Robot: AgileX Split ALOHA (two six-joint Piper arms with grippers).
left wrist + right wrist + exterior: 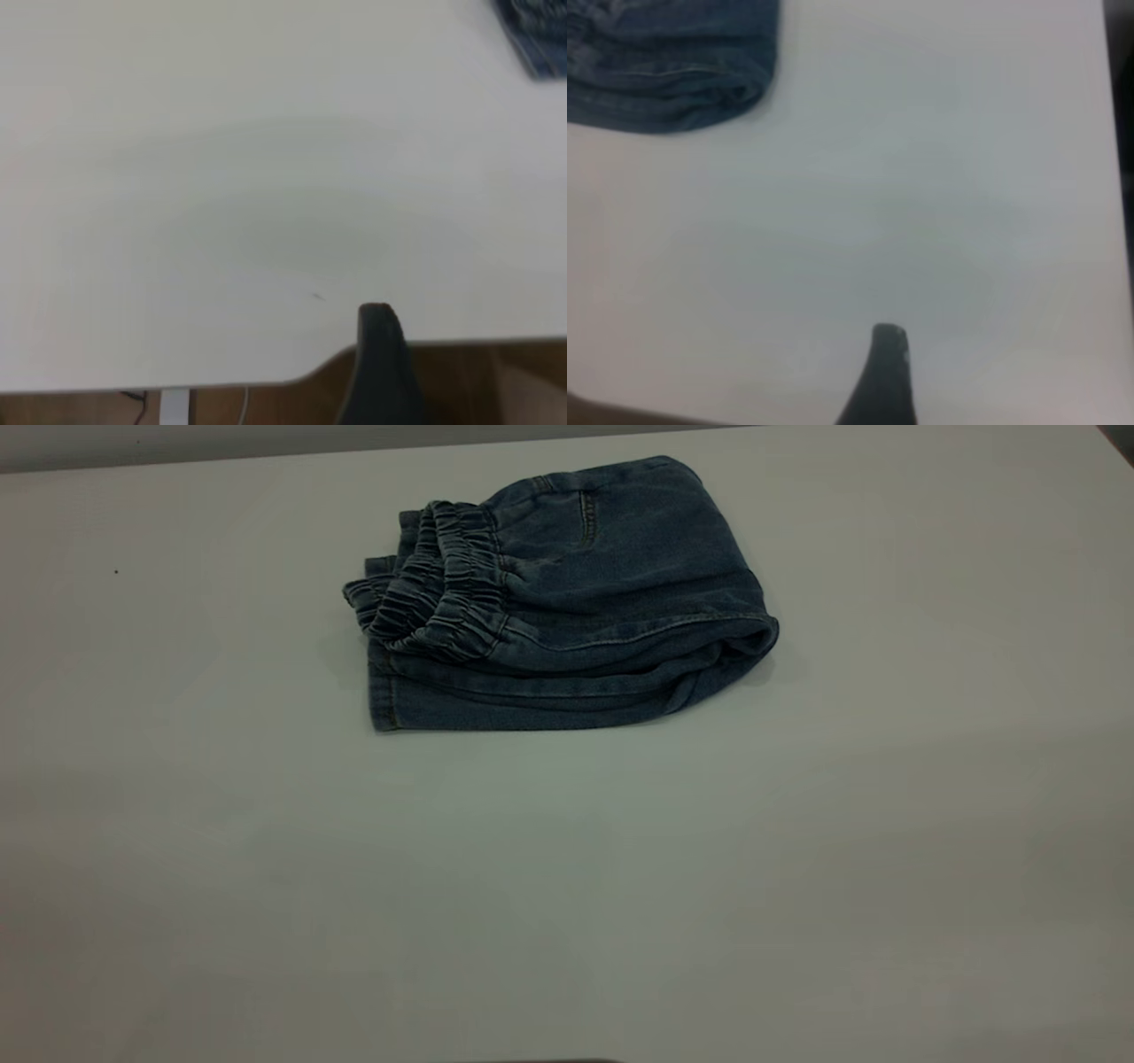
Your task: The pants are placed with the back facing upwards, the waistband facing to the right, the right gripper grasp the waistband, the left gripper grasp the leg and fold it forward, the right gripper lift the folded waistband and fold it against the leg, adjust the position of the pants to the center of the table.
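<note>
The pants [567, 602] lie folded into a compact blue denim bundle at the far middle of the white table [567, 886]. Their gathered elastic waistband [443, 589] is on the bundle's left side, and a rounded fold is on its right. The printed leg is hidden inside the fold. Neither arm shows in the exterior view. In the left wrist view only a dark tip of my left gripper [379, 354] shows, over the table's edge, with the pants [536, 35] far off. My right gripper [884, 376] shows as a dark tip above bare table, well apart from the pants [664, 62].
In the left wrist view the table's edge [266, 382] runs close by, with brown floor [478, 390] beyond it. The table's far edge [266, 459] runs just behind the pants. Bare tabletop surrounds the bundle.
</note>
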